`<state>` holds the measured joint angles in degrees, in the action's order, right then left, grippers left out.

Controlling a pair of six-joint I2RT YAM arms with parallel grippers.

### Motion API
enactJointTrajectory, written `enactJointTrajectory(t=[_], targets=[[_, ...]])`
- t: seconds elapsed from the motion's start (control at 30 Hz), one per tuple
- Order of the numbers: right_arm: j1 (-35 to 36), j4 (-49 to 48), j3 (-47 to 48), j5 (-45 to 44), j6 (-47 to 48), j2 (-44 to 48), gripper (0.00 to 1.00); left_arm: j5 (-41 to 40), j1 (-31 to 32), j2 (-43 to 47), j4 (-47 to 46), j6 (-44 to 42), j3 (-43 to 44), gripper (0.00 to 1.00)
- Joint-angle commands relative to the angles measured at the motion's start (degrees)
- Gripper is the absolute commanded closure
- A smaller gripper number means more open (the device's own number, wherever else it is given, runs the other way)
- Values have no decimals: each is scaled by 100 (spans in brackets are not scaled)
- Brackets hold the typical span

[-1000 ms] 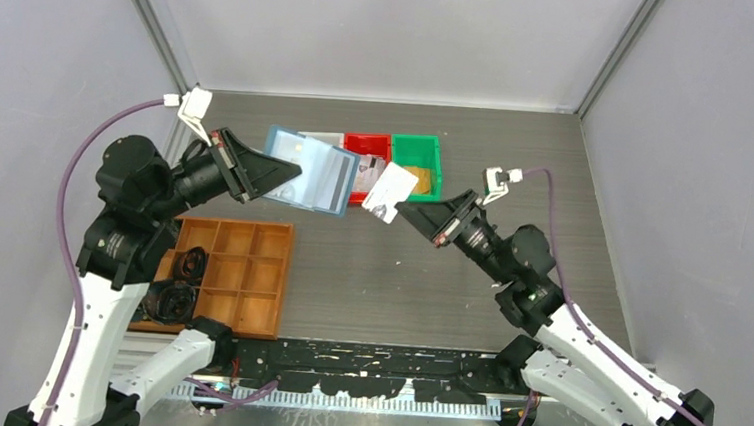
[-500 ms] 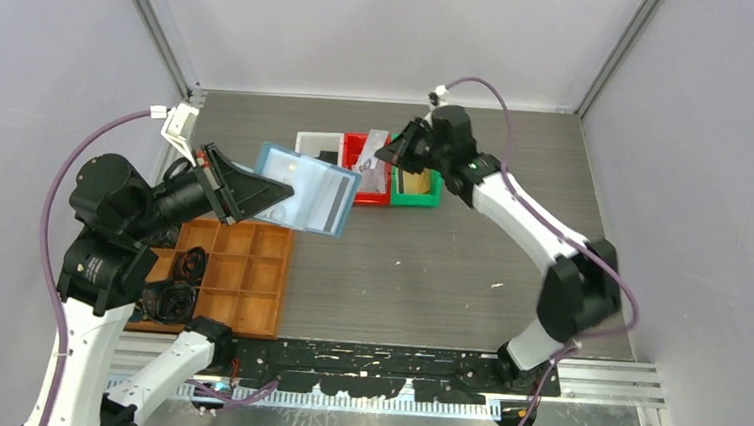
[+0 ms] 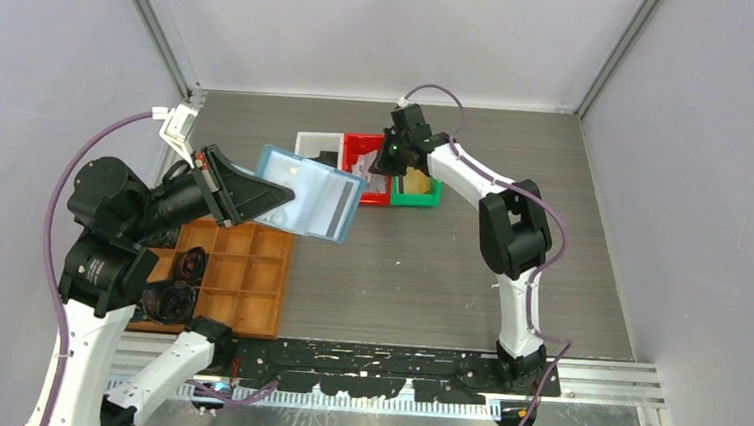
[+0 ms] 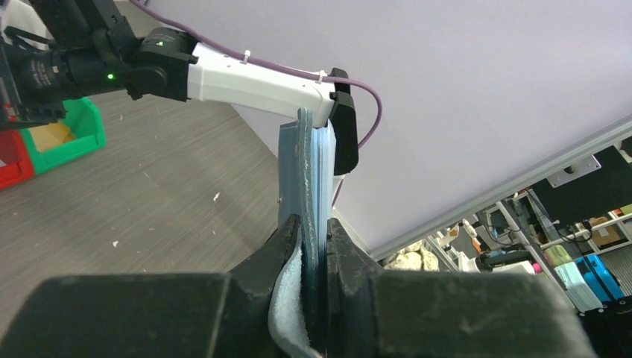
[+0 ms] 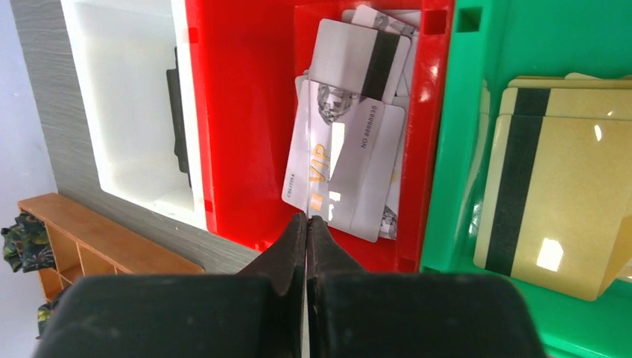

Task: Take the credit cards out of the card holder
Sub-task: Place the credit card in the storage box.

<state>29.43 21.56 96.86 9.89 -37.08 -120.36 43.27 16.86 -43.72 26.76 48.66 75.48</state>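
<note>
The left tool (image 4: 317, 224) clamps the soft light-blue bifold card holder (image 3: 309, 193); the right tool (image 5: 306, 220) pinches a thin silver-grey credit card (image 5: 308, 149) over the red plastic bin (image 5: 238, 112).

The left arm (image 3: 84, 338) and right arm (image 3: 464, 175) share one build: smooth white links between bulky black joints (image 3: 512, 232). A thin purple cable (image 3: 51, 230) runs along each, clipped into a white plug (image 3: 175, 124). The fingers (image 3: 250, 190) are matt black wedges. A small green light (image 4: 112, 75) glows on the right arm.
</note>
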Motion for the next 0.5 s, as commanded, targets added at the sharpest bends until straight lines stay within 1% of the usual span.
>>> enactJointTrajectory(t=[0.0, 0.13, 0.27, 0.33, 0.4, 0.47], targets=[[150, -138, 452, -240, 163, 41, 93, 103, -25, 65, -617, 187, 17, 96], [159, -359, 244, -297, -7, 238, 75, 99, -23, 82, -603, 146, 51, 97], [185, -319, 151, -555, 12, 691, 64, 77, -25, 88, -615, 150, 70, 97], [181, -250, 114, -641, 6, 990, 62, 59, -25, 81, -628, 152, 72, 97], [186, -243, -3, -721, -11, 1396, 58, 47, -21, 96, -629, 152, 80, 97], [194, -205, -140, -724, -60, 1895, 51, 44, -22, 104, -630, 144, 90, 97]])
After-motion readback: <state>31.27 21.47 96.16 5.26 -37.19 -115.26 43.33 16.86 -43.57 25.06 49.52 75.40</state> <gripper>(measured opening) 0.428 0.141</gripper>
